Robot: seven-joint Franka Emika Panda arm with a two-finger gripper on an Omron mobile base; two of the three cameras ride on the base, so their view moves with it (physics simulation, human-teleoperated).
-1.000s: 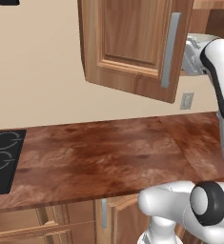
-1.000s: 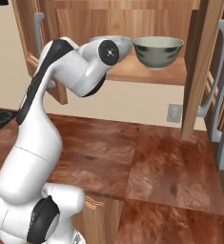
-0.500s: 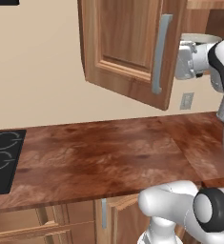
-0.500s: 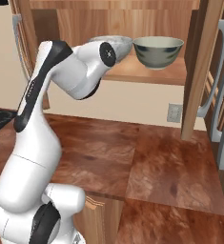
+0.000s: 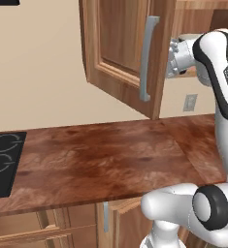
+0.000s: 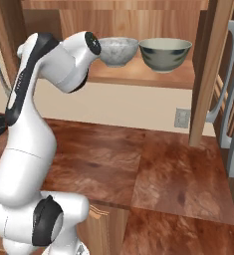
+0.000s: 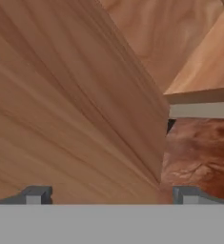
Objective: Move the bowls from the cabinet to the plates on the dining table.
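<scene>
The wall-hung cabinet has its left door swung wide, grey bar handle facing out. On its shelf stand two bowls side by side: a pale speckled bowl and a grey-green bowl to its right. My hand is just behind the door's free edge, level with the shelf. In the hand view my gripper is open, fingertips wide apart, nothing between them, with the door's wood panel close in front. The plates and dining table are out of view.
A reddish wood counter runs below the cabinet, with a black stovetop at its left end. A wall outlet sits under the shelf. The cabinet's right door stands open, and further grey handles line the right edge.
The left door has swung further open, and my hand has followed it leftward. In the right base view the arm has drawn aside, uncovering the pale speckled bowl.
</scene>
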